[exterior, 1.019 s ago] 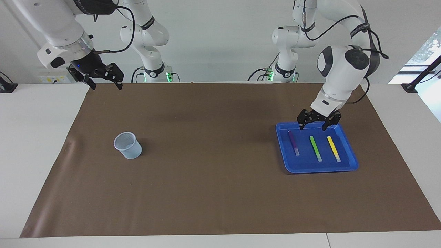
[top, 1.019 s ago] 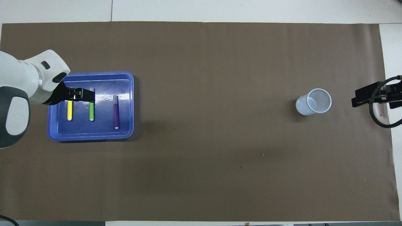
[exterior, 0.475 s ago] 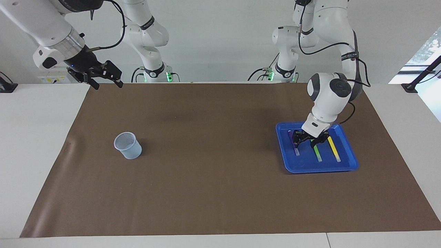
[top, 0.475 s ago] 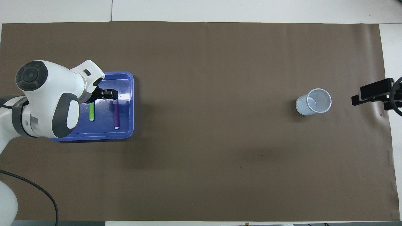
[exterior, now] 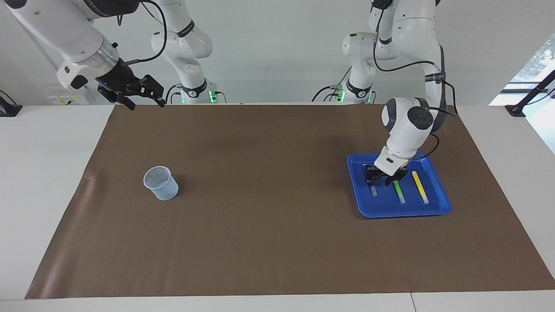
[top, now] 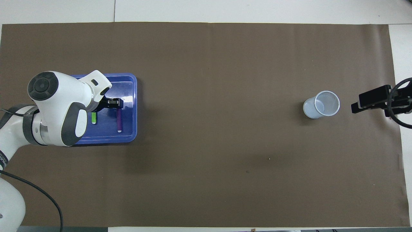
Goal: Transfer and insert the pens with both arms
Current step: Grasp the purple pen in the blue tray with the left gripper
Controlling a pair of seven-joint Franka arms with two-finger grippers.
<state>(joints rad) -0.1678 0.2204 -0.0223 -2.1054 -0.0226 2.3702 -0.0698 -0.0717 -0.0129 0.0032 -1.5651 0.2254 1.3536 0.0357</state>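
Three pens lie in a blue tray (exterior: 403,213) at the left arm's end of the table: a purple pen (exterior: 373,190), a green pen (exterior: 399,191) and a yellow pen (exterior: 419,187). My left gripper (exterior: 380,179) is low in the tray, open, with its fingers on either side of the purple pen's end farther from the robots. In the overhead view the left gripper (top: 116,103) sits over the purple pen (top: 119,120). The green pen (top: 94,118) shows partly and the arm hides the yellow one. My right gripper (exterior: 145,103) is open and empty in the air over the mat's end.
A pale translucent cup (exterior: 161,183) stands on the brown mat (exterior: 269,208) toward the right arm's end; it also shows in the overhead view (top: 322,104). The right gripper (top: 370,100) hangs beside the cup in the overhead view.
My left gripper has come straight down into the tray, onto the purple pen. My right gripper has drifted a little toward the table's middle.
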